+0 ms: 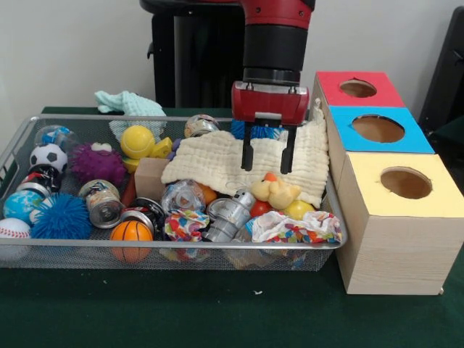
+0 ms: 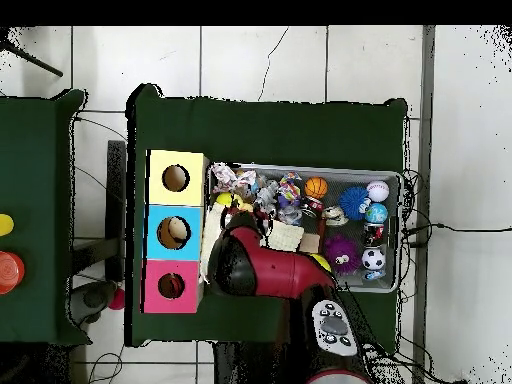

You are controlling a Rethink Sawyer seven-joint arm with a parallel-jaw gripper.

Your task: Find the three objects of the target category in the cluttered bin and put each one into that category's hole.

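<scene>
The end effector [image 1: 267,156] hangs with its two black fingers [image 1: 247,154] spread apart and pointing down, holding nothing, just above the cream cloth [image 1: 217,159] that drapes over the right part of the wire bin [image 1: 181,250]. Its red housing sits directly over that cloth, and the red and black arm [image 2: 262,270] covers this end of the bin in the overhead view.

Taking the cream cloth as the landmark: a yellow rubber duck [image 1: 277,192] lies at its front edge, just below the fingertips, with a red ball [image 1: 259,208] and a yellow ball [image 1: 297,210] just in front of the duck. A silver can [image 1: 227,216] and a crumpled colourful cloth [image 1: 293,228] lie further forward. To the cloth's left sit a yellow ball [image 1: 137,141], a purple spiky ball [image 1: 97,164], a football [image 1: 48,156], a blue spiky ball [image 1: 61,219], a basketball [image 1: 131,233] and a baseball [image 1: 13,230].

Right of the cloth, outside the bin, three boxes stand in a row on the green bench [image 1: 217,312]: red box [image 1: 357,88], blue box [image 1: 377,129] and yellow box [image 1: 406,185], each with a round hole on top.
</scene>
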